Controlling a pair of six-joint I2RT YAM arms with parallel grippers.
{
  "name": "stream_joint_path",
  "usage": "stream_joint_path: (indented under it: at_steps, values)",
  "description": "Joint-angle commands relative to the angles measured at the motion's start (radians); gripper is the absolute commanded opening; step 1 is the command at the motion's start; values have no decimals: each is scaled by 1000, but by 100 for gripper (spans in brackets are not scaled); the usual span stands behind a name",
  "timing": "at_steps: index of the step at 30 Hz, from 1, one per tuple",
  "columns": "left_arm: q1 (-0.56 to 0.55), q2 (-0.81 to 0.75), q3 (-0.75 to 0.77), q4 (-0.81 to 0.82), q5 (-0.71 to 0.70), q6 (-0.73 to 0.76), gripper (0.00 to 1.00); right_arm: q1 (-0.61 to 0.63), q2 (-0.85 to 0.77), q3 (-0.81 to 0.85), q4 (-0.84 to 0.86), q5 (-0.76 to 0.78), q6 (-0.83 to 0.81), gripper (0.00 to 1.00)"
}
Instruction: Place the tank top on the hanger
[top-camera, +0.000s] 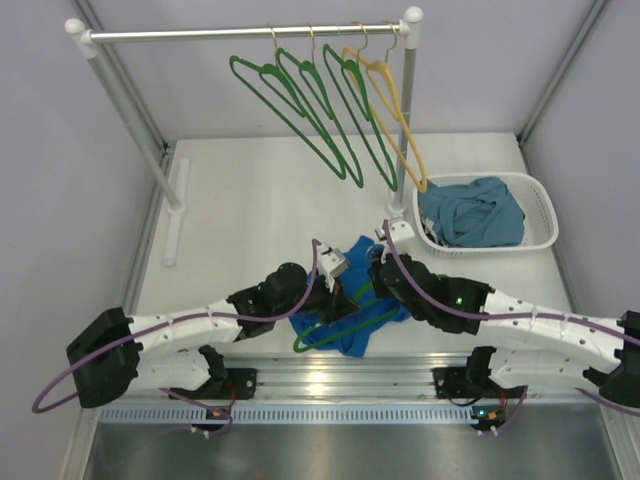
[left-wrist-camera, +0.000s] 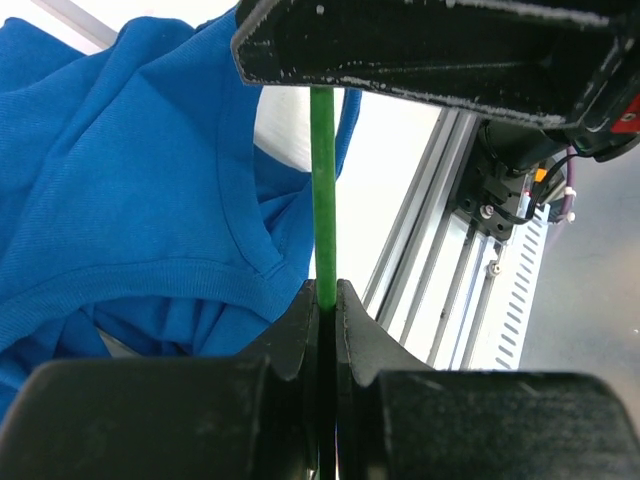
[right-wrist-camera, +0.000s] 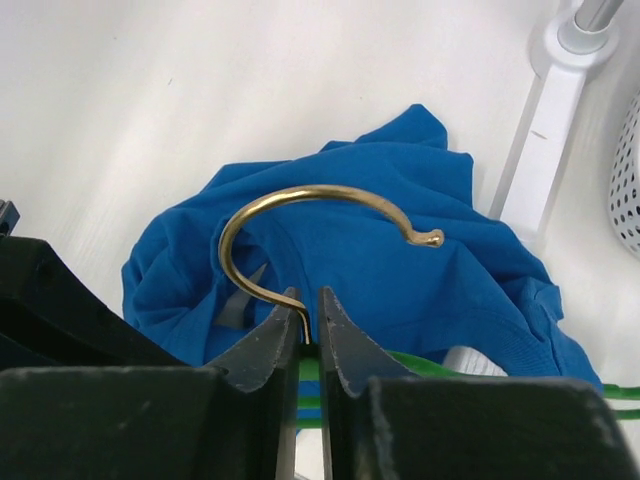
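The royal-blue tank top (top-camera: 362, 258) lies crumpled on the table between my two arms, and it covers part of the left wrist view (left-wrist-camera: 130, 180) and the right wrist view (right-wrist-camera: 400, 250). A green hanger (top-camera: 310, 340) is held above it. My left gripper (top-camera: 335, 290) (left-wrist-camera: 327, 295) is shut on the hanger's thin green bar (left-wrist-camera: 323, 190). My right gripper (top-camera: 372, 280) (right-wrist-camera: 308, 300) is shut on the hanger's neck, right at the base of the brass hook (right-wrist-camera: 320, 189). The hook curls up above the fabric. Part of the hanger's frame is hidden by my arms.
A rail (top-camera: 240, 33) at the back carries three green hangers (top-camera: 300, 100) and a yellow hanger (top-camera: 395, 110). A white basket (top-camera: 540, 200) at the right holds a teal garment (top-camera: 470, 210). The rack's white foot (right-wrist-camera: 545, 140) stands just beyond the tank top.
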Motion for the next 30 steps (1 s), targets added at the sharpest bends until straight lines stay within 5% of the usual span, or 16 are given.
stream_joint_path:
  at_steps: [1,6,12,13,20,22,30]
  values:
    - [-3,-4,11,175,26,-4,6,15,-27,-15,24,32,9,6]
    - [-5,14,26,173,36,-7,12,15,-50,-34,25,37,4,0]
    - [-5,23,54,146,11,-18,29,15,-88,-44,18,31,-7,0]
    - [-5,23,58,139,8,-19,40,15,-94,-47,16,28,-5,0]
    - [-5,-14,81,98,-55,-29,41,17,-154,-71,18,-18,-34,0]
    - [-5,-55,75,90,-101,-39,52,17,-166,-84,13,-35,-47,0]
    - [3,-199,103,-109,-325,-102,59,17,-208,-110,-8,-63,-57,0]
